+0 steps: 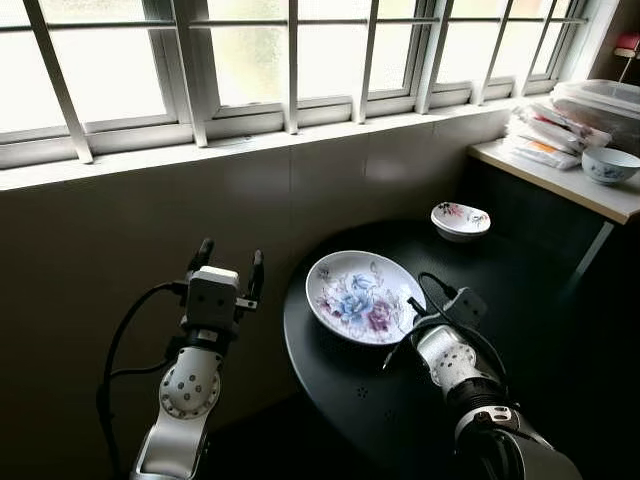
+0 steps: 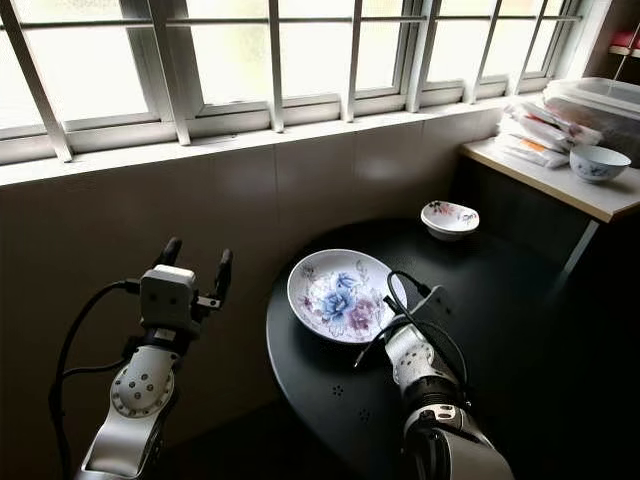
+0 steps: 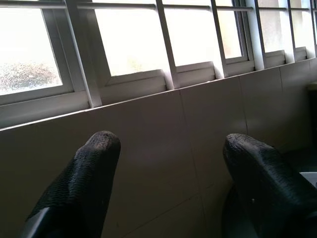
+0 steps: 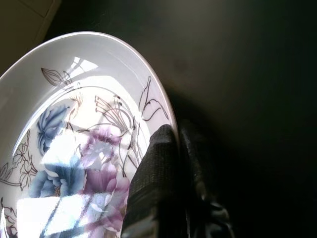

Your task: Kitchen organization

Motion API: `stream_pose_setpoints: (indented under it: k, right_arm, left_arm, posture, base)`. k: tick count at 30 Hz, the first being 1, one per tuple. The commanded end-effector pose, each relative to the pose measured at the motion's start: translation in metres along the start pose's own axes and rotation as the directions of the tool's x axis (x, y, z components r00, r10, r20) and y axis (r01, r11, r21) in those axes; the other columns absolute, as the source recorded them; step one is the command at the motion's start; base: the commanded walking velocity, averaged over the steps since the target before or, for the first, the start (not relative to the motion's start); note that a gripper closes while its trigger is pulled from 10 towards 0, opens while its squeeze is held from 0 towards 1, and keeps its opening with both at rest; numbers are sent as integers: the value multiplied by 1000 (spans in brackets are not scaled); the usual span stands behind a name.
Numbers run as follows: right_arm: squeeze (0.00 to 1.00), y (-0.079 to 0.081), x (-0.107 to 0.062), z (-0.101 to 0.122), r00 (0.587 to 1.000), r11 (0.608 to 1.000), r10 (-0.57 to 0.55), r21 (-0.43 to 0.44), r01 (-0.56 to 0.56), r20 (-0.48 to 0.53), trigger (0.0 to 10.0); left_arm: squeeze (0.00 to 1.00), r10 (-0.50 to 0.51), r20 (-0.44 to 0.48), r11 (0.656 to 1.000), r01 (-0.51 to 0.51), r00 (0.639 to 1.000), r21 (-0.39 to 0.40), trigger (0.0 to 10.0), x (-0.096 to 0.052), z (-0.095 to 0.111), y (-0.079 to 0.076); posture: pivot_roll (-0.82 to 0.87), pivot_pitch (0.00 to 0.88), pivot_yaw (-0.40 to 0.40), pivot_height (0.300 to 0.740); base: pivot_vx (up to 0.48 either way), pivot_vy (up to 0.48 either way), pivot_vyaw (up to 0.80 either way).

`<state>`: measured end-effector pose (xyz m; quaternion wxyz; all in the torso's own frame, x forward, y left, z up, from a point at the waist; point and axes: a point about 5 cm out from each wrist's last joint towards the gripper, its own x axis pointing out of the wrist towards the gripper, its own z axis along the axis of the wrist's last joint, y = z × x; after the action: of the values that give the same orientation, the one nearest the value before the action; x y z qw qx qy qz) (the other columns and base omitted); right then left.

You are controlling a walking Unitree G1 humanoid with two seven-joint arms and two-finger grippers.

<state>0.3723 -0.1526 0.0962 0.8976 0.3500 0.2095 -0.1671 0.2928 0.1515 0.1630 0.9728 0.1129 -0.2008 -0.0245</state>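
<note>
A large white plate (image 1: 360,295) painted with blue and purple flowers lies on a round black table (image 1: 340,390). My right gripper (image 1: 418,308) is at the plate's right rim. In the right wrist view one black finger (image 4: 153,163) lies on the plate's (image 4: 74,124) inner face and the other sits under the rim, so it is shut on the plate. A small floral bowl (image 1: 460,220) stands farther back on the table. My left gripper (image 1: 230,262) is held up left of the table in front of the tiled wall, open and empty, its fingertips (image 3: 94,163) wide apart.
A pale counter (image 1: 560,180) at the right carries a blue-patterned bowl (image 1: 608,165), stacked packets (image 1: 550,130) and a clear plastic box (image 1: 600,95). A barred window (image 1: 290,60) runs above the tiled wall. The floor under the table is dark.
</note>
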Motion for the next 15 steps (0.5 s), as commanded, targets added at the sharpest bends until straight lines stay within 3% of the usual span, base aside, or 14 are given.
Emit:
stream_pose_setpoints:
  k: [1,5,6,7,8,9,15]
  right_arm:
    - [0,6,-3,10,999,1000,-7,-25,8,47,0]
    - [0,13,-9,11,999,999,-18,-38,20,49,0]
    - [0,14,-14,7,999,997,-39,-63,41,35,1373]
    - [0,14,-14,7,999,997,-39,-63,41,35,1373]
    - [0,14,-17,2,999,994,-47,-93,49,19,6078]
    - [0,14,-17,0,999,994,-49,-96,50,10,10000]
    - [0,8,-22,-7,997,988,-73,-139,71,-8,10000]
  left_arm:
    - [0,-12,-6,1000,12,1000,3,10000,-1,-1,-2]
    - [0,-12,-6,1000,12,1000,2,10000,0,-1,-2]
    - [0,-14,-7,1000,14,1000,2,10000,0,-1,-2]
    - [0,-14,-7,1000,14,1000,2,10000,0,-1,-2]
    - [0,-15,-7,1000,15,1000,1,10000,0,-1,-2]
    - [0,-15,-7,1000,15,1000,1,10000,0,-2,-2]
    - [0,-12,-6,1000,12,1000,-1,10000,0,-1,-3]
  posture:
    - [29,0,-37,736]
    - [26,0,-36,736]
    - [23,0,-36,736]
    - [23,0,-36,736]
    - [22,0,-37,736]
    - [21,0,-37,736]
    - [25,0,-40,736]
  base:
    - [0,0,0]
    - [0,0,0]
    - [0,0,0]
    - [0,0,0]
    - [0,0,0]
    - [0,0,0]
    - [0,0,0]
